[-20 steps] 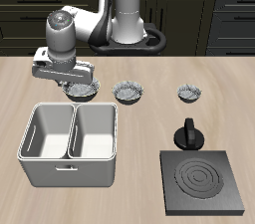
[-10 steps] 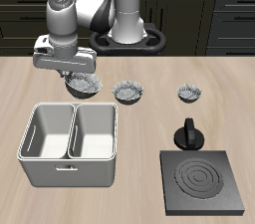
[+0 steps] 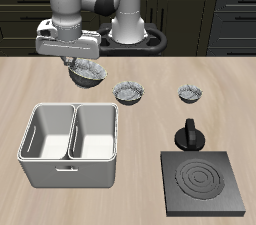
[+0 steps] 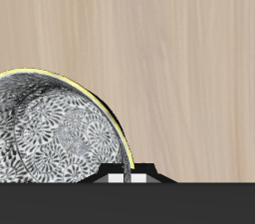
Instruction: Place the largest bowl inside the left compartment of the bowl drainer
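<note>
My gripper point(image 3: 78, 65) is shut on the rim of the largest bowl point(image 3: 90, 73), a grey-white speckled bowl with a dark outside. It holds the bowl in the air, behind the bowl drainer point(image 3: 70, 174). The drainer is a light grey tub with two deep square wells, both empty, near the table's front edge. In the wrist view the bowl point(image 4: 50, 128) hangs tilted over bare wood, with its yellow-edged rim pinched at my gripper point(image 4: 125, 175).
Two smaller speckled bowls point(image 3: 130, 92) point(image 3: 190, 93) stand on the table beside the held bowl. A flat black burner plate point(image 3: 204, 183) lies at the front edge. A small black knob point(image 3: 189, 135) stands just behind it.
My gripper has risen with the largest bowl in it. The bowl has come up off the table and now hangs higher behind the drainer.
</note>
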### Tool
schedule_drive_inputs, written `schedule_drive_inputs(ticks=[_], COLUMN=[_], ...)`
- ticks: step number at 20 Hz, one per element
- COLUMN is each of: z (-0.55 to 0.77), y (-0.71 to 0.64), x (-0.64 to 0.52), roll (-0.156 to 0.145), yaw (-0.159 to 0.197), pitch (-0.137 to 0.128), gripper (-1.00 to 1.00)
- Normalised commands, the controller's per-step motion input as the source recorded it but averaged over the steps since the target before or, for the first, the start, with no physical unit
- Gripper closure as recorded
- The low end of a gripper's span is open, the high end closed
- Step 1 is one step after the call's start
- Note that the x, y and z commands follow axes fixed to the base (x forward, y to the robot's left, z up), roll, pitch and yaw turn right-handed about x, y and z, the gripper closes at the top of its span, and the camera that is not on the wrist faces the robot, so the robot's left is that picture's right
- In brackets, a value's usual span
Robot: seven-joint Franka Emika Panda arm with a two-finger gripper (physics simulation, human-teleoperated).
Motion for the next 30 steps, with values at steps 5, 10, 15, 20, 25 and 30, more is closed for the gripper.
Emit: schedule_drive_inputs(ticks=[5,10,15,20,25,30], z=[0.47,0.51,0.46,0.24,0.11,0.23], y=[0.14,0.07,0.11,0.04,-0.05,-0.07], x=[0.04,0.01,0.0,0.01,0.12,0.26], roll=[0.0,-0.02,0.01,0.004,-0.015,-0.03], yaw=[0.038,0.028,0.005,0.01,0.005,-0.029], pitch=[-0.037,-0.076,-0.056,-0.029,-0.002,0.0], gripper=[1.0,1.0,1.0,1.0,1.0,1.0])
